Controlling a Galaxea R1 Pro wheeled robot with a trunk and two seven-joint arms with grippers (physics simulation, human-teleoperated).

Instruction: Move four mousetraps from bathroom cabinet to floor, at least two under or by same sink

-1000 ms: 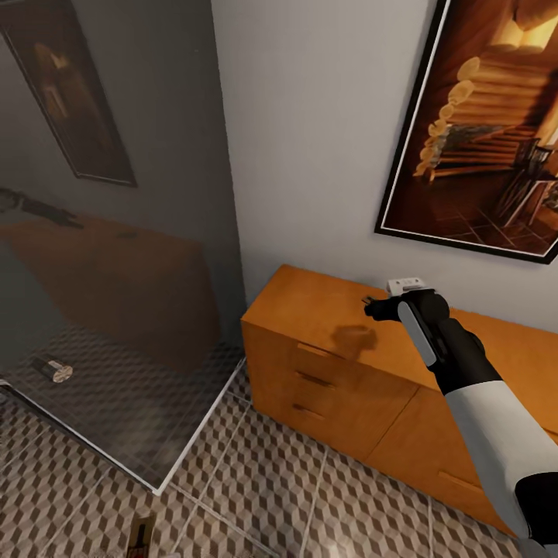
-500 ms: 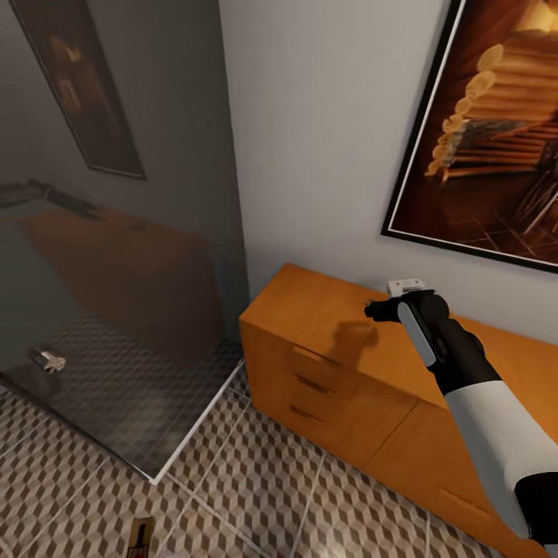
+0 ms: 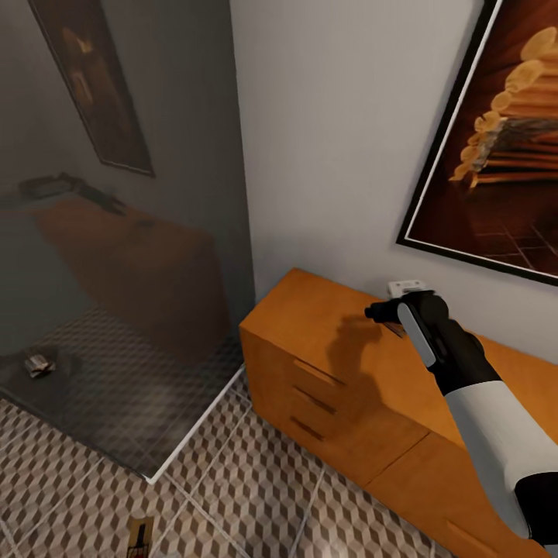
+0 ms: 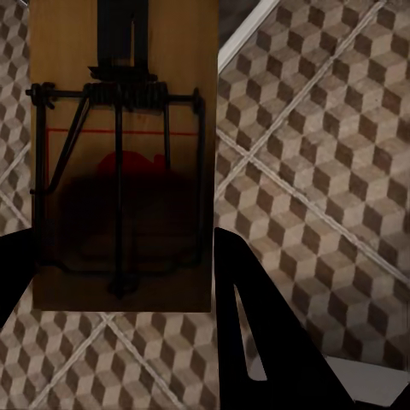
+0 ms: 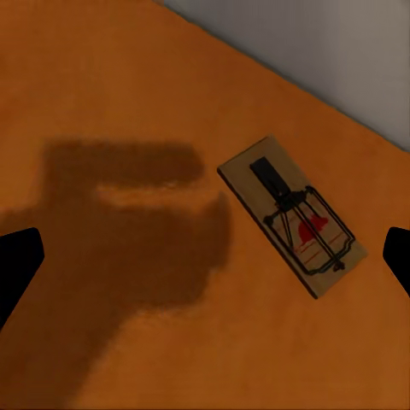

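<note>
A tan-wood mousetrap [image 4: 124,128] with a black spring bar stands between the two dark fingers of my left gripper [image 4: 124,256], which is shut on its long edges above the cube-patterned bathroom floor [image 4: 325,154]. The same trap [image 3: 141,535] shows at the head view's bottom edge. A second mousetrap [image 5: 295,218] lies flat on top of the orange-brown cabinet [image 3: 310,325], near the wall. My right gripper [image 5: 205,256] hovers over it, open, fingertips spread wide to both sides. In the head view that gripper [image 3: 380,311] is above the cabinet's back edge and covers the trap.
A grey glass shower panel [image 3: 116,271] stands left of the cabinet, with a small pale shape showing in it. A framed picture [image 3: 504,155] hangs above the cabinet, and a small white piece of my right wrist shows just behind the gripper. Tiled floor [image 3: 256,488] lies before the drawers.
The head view has swung, shifting wall, picture and shower panel in the picture. My right gripper stays over the cabinet top and its shadow has grown larger beneath it. The left gripper still holds its trap.
</note>
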